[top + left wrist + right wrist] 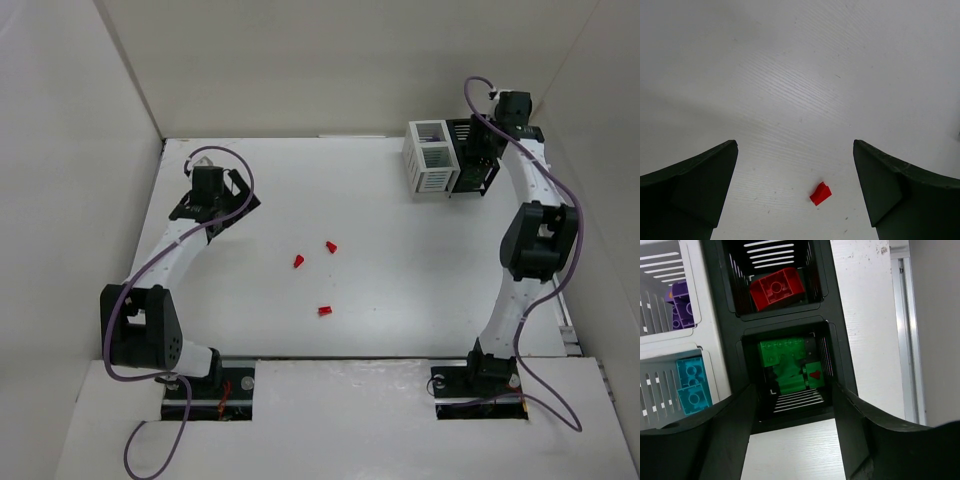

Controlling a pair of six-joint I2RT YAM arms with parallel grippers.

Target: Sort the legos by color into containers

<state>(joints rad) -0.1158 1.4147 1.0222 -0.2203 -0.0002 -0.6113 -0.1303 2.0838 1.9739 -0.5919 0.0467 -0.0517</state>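
Three red legos (298,261) (330,246) (324,311) lie on the white table's middle. The joined containers stand at the back right, one white (432,158) and one black (468,170). My right gripper (792,395) hovers over the black container (832,315), open, with nothing between its fingers. Below it, one compartment holds green legos (785,365) with a small red mark on one of them. The compartment beyond holds a red lego (777,288). The white container (710,340) holds purple (680,305) and teal (692,385) legos. My left gripper (795,147) is open above bare table.
White walls close in the table on the left, back and right. A metal rail (907,330) runs along the table's right edge beside the containers. The left gripper (213,200) sits at the table's far left. The right gripper (482,148) is at the back right.
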